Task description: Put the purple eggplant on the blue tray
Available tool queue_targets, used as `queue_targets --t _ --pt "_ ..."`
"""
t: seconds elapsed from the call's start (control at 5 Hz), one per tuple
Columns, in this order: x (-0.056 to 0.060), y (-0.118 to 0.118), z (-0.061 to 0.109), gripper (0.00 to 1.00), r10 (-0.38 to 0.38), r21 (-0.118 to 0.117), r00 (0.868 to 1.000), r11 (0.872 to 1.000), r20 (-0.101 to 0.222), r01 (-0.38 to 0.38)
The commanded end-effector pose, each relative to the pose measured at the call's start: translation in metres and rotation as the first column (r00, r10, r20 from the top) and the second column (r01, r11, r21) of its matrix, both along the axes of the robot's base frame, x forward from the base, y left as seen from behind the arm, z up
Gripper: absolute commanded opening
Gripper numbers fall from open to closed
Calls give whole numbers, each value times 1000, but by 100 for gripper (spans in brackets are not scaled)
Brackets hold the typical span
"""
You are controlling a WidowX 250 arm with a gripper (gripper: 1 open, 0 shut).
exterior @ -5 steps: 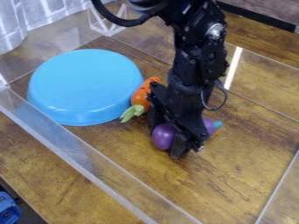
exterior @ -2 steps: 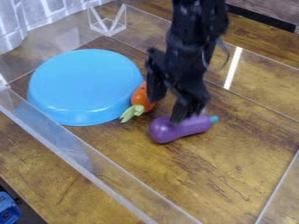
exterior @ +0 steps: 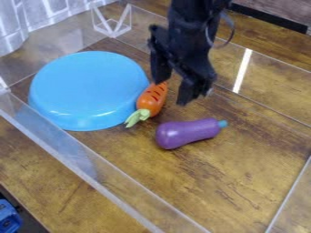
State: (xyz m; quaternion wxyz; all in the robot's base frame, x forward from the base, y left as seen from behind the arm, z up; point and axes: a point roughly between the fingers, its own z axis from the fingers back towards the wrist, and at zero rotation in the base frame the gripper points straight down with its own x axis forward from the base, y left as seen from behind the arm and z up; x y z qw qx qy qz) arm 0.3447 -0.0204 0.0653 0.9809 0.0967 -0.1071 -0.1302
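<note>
Gripper [exterior: 179, 77] hangs above the wooden table [exterior: 243, 173], fingers pointing down and spread apart, nothing between them. One finger [exterior: 159, 65] sits on the camera-left side, the other [exterior: 192, 88] lower and to the right; clear gap between the two. Black arm runs up out of the top of frame.

Purple eggplant [exterior: 188, 133] lies on its side on the table, below and slightly right of the gripper, not touching it. Fat rounded end points toward camera-left/front, teal stem cap at the right end, tilted up a bit toward the back. Visible space between the fingertips and the eggplant body; the eggplant is free on the wood.

Orange carrot [exterior: 151, 99] with green top lies just left of the gripper's lower finger, between the eggplant and the blue tray [exterior: 55, 91]. Carrot touches or nearly touches the tray rim; cannot tell which. Eggplant is near the carrot's green end but apart from it.

Blue tray sits at camera-left, nothing inside it. Eggplant is outside the tray, to its right, with the carrot in between.

A clear plastic wall [exterior: 73, 159] borders the table along the front-left edge.
</note>
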Motion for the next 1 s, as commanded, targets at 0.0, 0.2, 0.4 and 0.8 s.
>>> queue_targets --t 0.0,0.2,0.4,0.8 --pt "-1 -11 -9 100 -61 6 998 998 35 61" --pt "-1 -16 -26 100 -88 18 996 996 31 88" --pt "-1 -21 -34 100 -109 30 994 994 24 108" --pt "5 -10 -14 0 -94 45 995 995 45 92"
